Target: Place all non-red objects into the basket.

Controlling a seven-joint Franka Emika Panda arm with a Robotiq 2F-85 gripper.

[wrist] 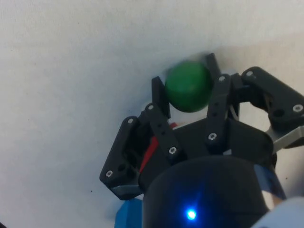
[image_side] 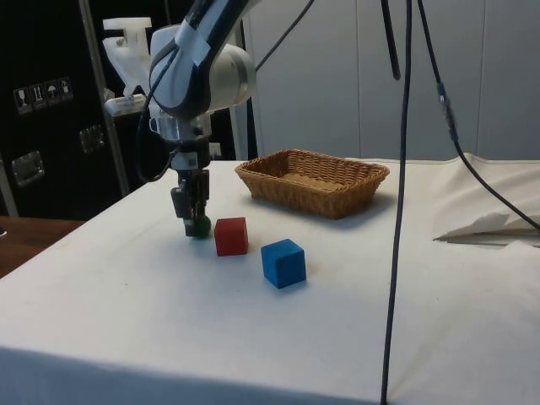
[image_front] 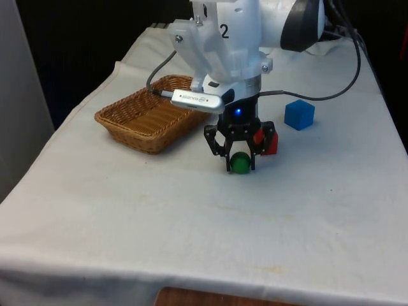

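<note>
Side view: red cube [image_side: 230, 235] sits just beside claw-held green ball [image_side: 200, 225].

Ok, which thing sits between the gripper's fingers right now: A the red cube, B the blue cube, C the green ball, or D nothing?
C: the gripper has its fingers on either side of the green ball down on the white cloth, while the red cube and blue cube stand apart beside it.

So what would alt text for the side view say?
A robot gripper is closed on a green ball at the white tablecloth. Beside it sit a red cube and blue cube, with a wicker basket behind.
</note>
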